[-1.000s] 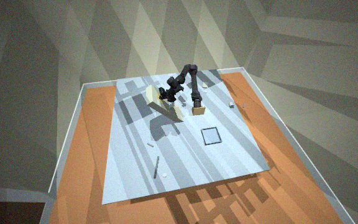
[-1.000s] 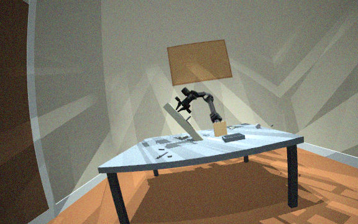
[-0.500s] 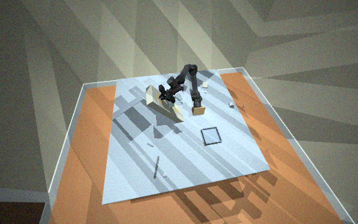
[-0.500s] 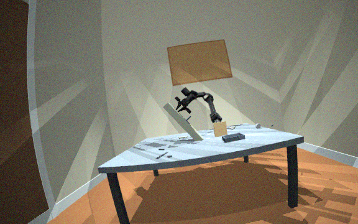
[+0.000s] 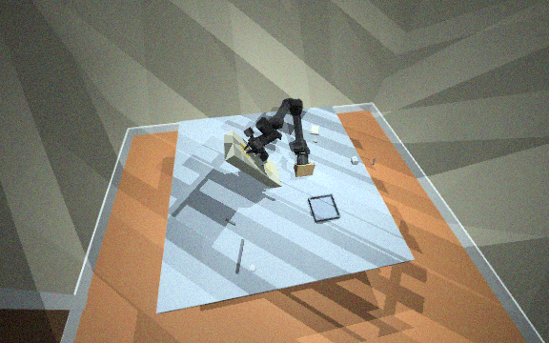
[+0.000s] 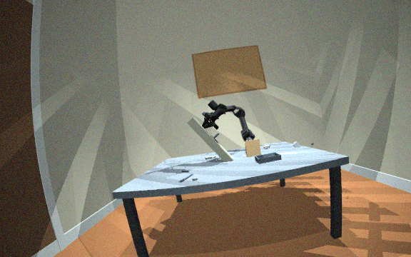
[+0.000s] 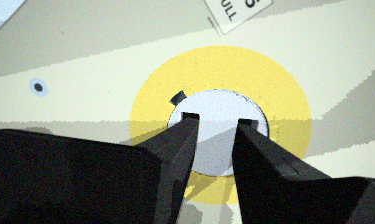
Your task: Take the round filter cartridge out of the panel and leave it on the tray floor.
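Observation:
The filter cartridge [image 7: 215, 150] shows its round pale face inside a yellow ring [image 7: 223, 65] on the sloped service panel [image 7: 103, 97] [image 5: 254, 172] [image 6: 210, 142]. A dark notch [image 7: 178, 98] shows at the face's upper left edge, and a thin dark line runs along its right edge. How far the face stands out cannot be told. My gripper [image 7: 215, 127] is shut on the cartridge, with one fingertip in each of its two slots. The fingers hide the lower sides of the face. The dark-rimmed tray [image 5: 327, 219] [image 6: 267, 160] stands on the table, away from the gripper, with nothing visible in it.
A tan block [image 5: 304, 170] [image 6: 252, 148] stands at the arm's base, between panel and tray. A grey peg [image 6: 216, 135] sticks out of the panel below the gripper. A dark rod [image 5: 240, 256] [image 6: 186, 178] and a white cube [image 5: 355, 160] [image 6: 295, 144] lie farther off.

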